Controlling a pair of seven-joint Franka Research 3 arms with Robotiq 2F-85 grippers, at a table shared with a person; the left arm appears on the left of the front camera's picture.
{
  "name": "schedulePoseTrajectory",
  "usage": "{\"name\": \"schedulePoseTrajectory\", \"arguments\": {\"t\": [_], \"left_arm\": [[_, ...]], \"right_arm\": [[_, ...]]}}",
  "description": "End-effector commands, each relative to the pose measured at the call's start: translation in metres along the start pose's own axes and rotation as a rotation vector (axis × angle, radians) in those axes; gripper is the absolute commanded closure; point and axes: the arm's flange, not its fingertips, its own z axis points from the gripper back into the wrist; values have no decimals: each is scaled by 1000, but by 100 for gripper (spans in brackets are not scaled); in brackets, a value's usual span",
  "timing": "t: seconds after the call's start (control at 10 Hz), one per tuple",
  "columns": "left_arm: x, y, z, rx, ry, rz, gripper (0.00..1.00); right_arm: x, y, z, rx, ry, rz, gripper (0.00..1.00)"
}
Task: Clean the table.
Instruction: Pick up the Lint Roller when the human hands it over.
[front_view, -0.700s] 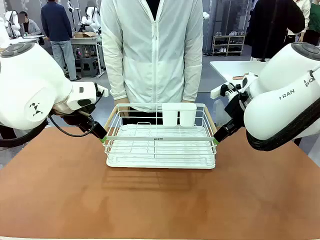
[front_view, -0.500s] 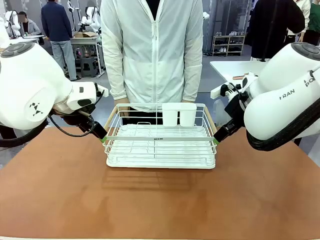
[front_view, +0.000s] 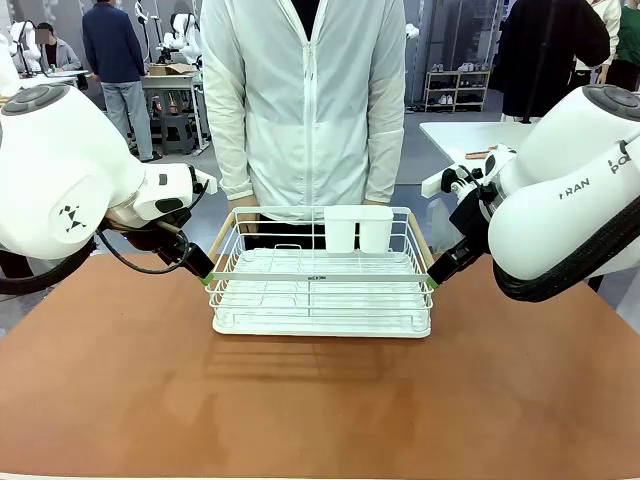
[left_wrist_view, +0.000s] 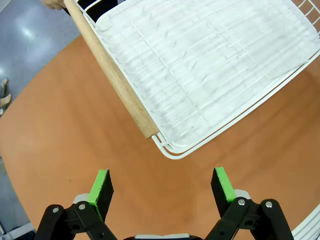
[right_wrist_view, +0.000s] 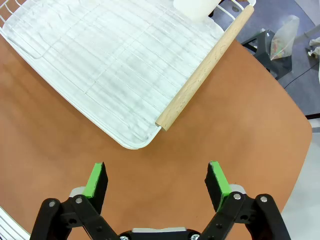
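Note:
The reddish-brown table carries a white wire rack with wooden side handles at its far middle. My left gripper hovers at the rack's near left corner. In the left wrist view the left gripper is open, and the rack's corner and the end of a wooden handle lie just ahead of the gap. My right gripper hovers at the near right corner. The right gripper is also open, just short of the rack's corner and the other handle. Neither gripper holds anything.
A person in a white jacket stands at the far edge right behind the rack, a hand at the far end of one handle. A white cup holder hangs inside the rack's far wall. Bare tabletop stretches in front of the rack.

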Motion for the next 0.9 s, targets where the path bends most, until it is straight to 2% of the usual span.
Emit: {"name": "schedulePoseTrajectory", "arguments": {"t": [0.0,0.4,0.5,0.6,0.7,0.8], "left_arm": [[0,0,0,0,0,0,0],[0,0,0,0,0,0,0],[21,16,26,-196,31,147,0],[36,40,53,-245,-3,207,0],[38,65,80,-308,-21,306,0],[32,92,103,-478,-45,390,0]], "right_arm": [[0,1,0,1,0,0,0],[0,0,0,0,0,0,0],[16,-20,31,37,-59,-65,0],[23,-46,59,98,-60,-154,0],[22,-76,88,265,-25,-268,0],[16,-99,109,368,-11,-353,0]]}}
